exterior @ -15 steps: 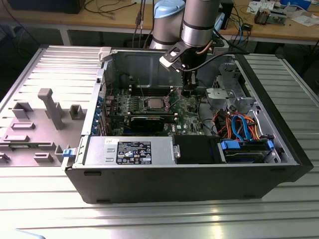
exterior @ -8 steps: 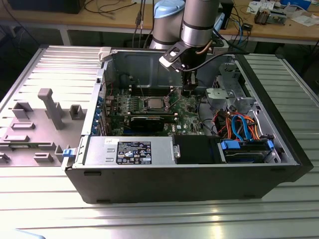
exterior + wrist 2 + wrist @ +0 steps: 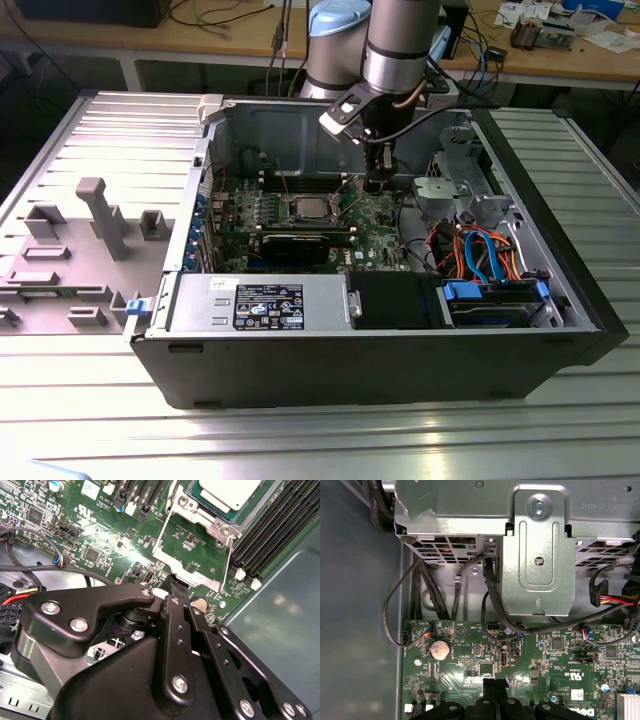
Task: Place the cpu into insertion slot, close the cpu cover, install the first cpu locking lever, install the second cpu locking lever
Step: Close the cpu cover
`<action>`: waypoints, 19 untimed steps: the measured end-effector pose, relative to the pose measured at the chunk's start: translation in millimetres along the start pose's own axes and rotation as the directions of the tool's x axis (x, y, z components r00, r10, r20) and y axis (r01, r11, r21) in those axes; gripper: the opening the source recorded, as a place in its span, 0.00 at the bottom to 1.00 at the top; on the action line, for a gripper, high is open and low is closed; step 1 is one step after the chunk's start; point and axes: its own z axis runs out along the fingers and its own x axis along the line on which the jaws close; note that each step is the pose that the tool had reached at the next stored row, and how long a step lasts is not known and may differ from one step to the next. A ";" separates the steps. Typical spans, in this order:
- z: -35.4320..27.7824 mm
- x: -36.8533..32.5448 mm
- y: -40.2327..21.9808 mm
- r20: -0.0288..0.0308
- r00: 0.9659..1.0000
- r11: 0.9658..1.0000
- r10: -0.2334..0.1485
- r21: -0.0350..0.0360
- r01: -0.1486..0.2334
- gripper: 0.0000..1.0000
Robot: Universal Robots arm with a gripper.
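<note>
Cpu (image 3: 230, 492) sits in the insertion slot (image 3: 209, 519), with the cpu cover (image 3: 195, 576) swung open beside the slot. The gripper (image 3: 178, 586) meets the cover's free edge, fingers closed together, perhaps pinching it. Closing it well means gently following the hinge arc.

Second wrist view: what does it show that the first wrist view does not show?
Second wrist view: the cpu sitting in the insertion slot, with the cpu cover open beside it. First wrist view: a grey metal bracket, black cables and a coin battery. Both wrist views: the gripper low over the green circuit board.
</note>
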 end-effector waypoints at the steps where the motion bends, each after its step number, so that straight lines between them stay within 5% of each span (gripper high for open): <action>1: -0.5 0.0 0.0 0.000 1.000 1.000 0.000 0.000 0.000 0.11; 9: -2.1 -0.1 -0.3 0.000 1.000 1.000 0.000 0.000 0.000 0.11; 19: -2.2 0.1 -7.7 0.000 1.000 1.000 0.000 0.000 0.000 0.11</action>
